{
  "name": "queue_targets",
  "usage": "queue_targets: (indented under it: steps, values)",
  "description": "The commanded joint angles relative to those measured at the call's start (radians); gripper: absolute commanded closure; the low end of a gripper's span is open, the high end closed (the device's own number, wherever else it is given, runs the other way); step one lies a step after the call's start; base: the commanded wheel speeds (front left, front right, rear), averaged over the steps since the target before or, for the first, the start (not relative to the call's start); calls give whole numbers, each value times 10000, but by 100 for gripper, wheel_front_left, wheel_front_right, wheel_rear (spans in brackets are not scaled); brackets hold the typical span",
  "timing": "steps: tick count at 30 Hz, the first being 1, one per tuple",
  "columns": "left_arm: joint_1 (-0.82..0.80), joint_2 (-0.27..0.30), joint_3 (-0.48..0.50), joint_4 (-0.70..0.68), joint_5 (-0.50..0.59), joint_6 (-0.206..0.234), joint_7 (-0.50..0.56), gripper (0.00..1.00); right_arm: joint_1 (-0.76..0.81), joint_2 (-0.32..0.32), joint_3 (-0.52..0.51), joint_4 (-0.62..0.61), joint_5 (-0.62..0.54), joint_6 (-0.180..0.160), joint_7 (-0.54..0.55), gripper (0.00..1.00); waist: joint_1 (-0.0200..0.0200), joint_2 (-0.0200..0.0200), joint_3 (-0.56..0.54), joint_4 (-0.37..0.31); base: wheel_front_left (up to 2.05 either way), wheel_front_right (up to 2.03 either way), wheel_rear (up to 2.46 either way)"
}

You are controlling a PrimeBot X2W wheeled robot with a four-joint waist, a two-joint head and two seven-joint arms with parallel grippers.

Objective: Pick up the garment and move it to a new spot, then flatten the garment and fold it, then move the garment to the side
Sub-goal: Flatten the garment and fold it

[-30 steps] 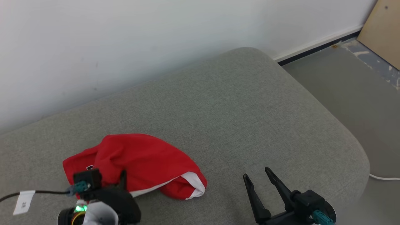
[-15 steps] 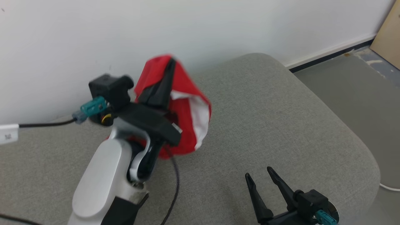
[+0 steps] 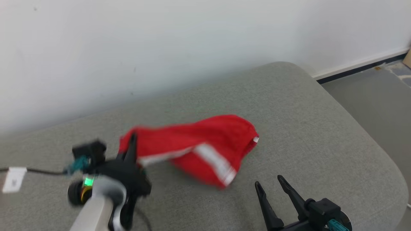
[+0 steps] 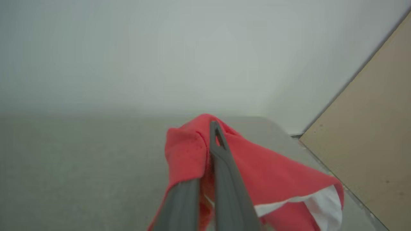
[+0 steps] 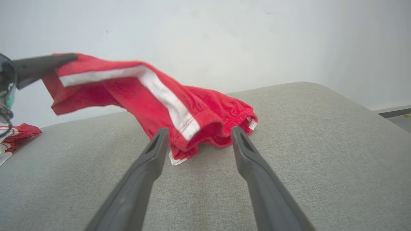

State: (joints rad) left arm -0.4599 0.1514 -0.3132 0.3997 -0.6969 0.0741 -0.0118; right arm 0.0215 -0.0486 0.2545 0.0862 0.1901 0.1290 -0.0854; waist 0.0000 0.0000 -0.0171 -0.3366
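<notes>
The garment [image 3: 205,146] is a pair of red shorts with a white side stripe. My left gripper [image 3: 131,145] is shut on one end of it and holds that end up off the grey cushion [image 3: 289,106]. In the right wrist view the far end of the garment [image 5: 179,106] rests on the cushion while the held end stretches out to the left. In the left wrist view the red cloth [image 4: 263,173] drapes over my closed fingers [image 4: 221,160]. My right gripper [image 3: 269,189] is open near the cushion's front edge, just short of the garment, with nothing between its fingers.
A white wall runs behind the cushion. The grey floor [image 3: 369,93] lies to the right, beyond the cushion's rounded edge. More red and white cloth [image 5: 14,136] lies at the far left in the right wrist view. A tan board [image 4: 369,144] leans at the right.
My left gripper closed on the garment, lifted it high, then swung it down and right, so it now stretches out across the cushion. The head camera has also shifted. The right gripper stayed open.
</notes>
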Motion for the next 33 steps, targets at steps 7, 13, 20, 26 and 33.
queue_targets:
  steps: [7,13,20,26,33]
  values:
    - [1424,657,156,1899,-96,163,-25,0,123,-9,36,-184,-82,35,143,0,0,0,-120,405,0,0,0]
    - [2245,1180,-110,1774,58,-27,329,0,316,-4,-60,-278,-107,35,203,0,0,0,-240,618,0,0,0]
    - [2464,2134,-1325,-447,1860,190,2,0,465,-7,-371,-402,-152,35,223,0,0,0,-220,808,0,0,0]
    - [1696,1454,-3016,-1590,2621,-579,916,0,342,-6,-378,-451,-88,35,250,0,0,0,2,505,0,0,0]
    - [712,586,-3878,-345,2827,-1110,1452,0,34,-5,-254,-120,60,35,72,0,0,0,372,-387,0,0,0]
